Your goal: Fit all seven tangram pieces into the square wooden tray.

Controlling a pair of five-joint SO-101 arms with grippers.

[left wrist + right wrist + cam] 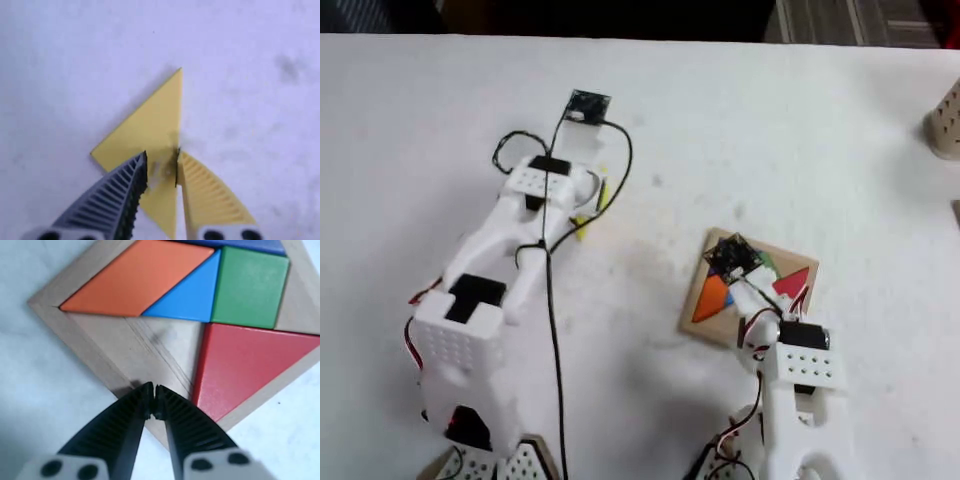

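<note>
Grey-and-yellow left gripper (161,167): ribbed plastic fingers, one grey and one yellow. They stood parted by a narrow gap, tips down at the yellow triangle (150,125), with nothing clamped between them.
Yellow triangle: flat, smooth and sharp-cornered. It lay face-up on the table (770,130), the grey finger over its face and the yellow finger just beside one straight edge, well apart from the tray (150,350).
Right gripper (153,400): black ribbed fingers, tips pressed together and empty. It hung over the tray's rim beside the bare recess.
Tray: square, pale grained wood with a raised rim, set on the table under the right arm.
Pieces seated: orange parallelogram (140,275), blue triangle (192,292), green square (250,285) and red triangle (250,365), all glossy and meeting edge to edge.
Bare recess: triangular, scored wood floor, between the orange parallelogram and the red triangle.
Table: white, matte, faintly smudged.
</note>
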